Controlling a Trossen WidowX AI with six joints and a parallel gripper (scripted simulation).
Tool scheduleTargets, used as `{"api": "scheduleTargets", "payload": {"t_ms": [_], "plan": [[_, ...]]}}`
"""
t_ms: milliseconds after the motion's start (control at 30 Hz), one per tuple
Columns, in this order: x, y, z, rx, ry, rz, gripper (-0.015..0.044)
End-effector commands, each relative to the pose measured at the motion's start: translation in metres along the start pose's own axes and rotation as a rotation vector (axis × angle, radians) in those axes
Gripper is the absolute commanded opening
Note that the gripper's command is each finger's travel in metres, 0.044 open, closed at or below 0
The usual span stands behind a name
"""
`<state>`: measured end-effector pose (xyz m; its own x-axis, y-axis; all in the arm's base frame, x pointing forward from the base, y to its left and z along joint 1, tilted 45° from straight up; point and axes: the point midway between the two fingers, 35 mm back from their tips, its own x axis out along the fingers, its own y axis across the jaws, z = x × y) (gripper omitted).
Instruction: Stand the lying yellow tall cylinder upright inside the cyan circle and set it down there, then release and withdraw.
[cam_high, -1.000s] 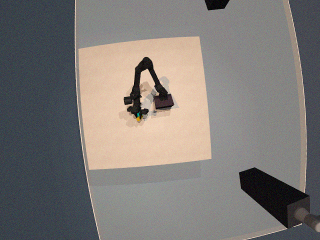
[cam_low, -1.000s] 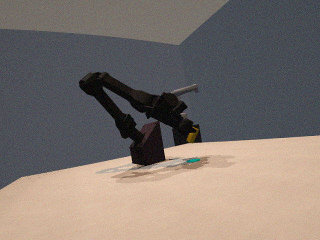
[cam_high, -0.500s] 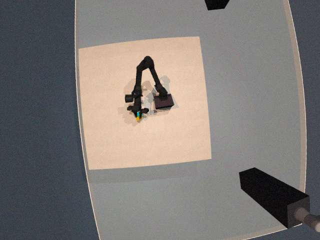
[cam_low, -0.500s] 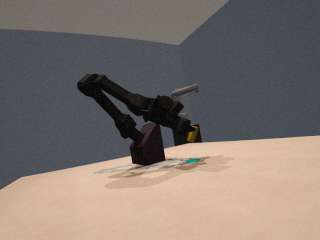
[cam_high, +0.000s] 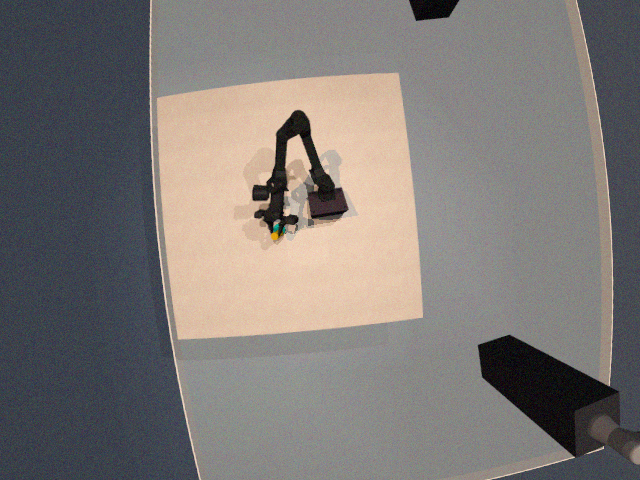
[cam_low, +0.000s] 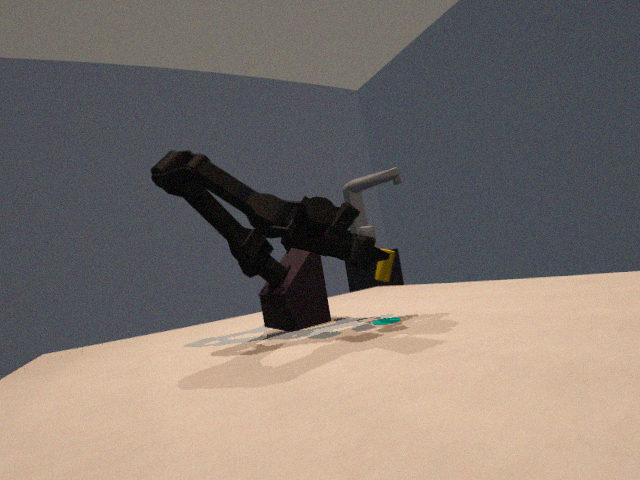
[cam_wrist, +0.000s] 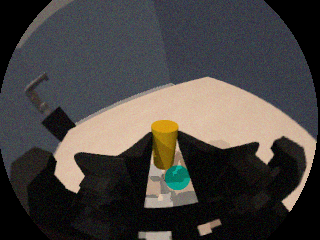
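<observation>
Matte black, blocky arm (cam_low: 242, 206) rises from a dark maroon base (cam_low: 295, 299).

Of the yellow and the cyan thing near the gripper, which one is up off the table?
The yellow cylinder: the gripper holds it in the air, roughly upright. The cyan circle is a flat mark on the table, below it.
</observation>
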<state>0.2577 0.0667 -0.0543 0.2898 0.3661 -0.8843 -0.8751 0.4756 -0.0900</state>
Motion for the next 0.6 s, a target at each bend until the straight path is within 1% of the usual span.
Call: {"api": "scheduleTargets", "payload": {"t_ms": [0,567], "plan": [[-0.002,0.002,-0.001,-0.013,-0.028,-0.005,0.0105],[-0.013,0.002,0.002,-0.074,-0.136,-0.056,0.0105]]}}
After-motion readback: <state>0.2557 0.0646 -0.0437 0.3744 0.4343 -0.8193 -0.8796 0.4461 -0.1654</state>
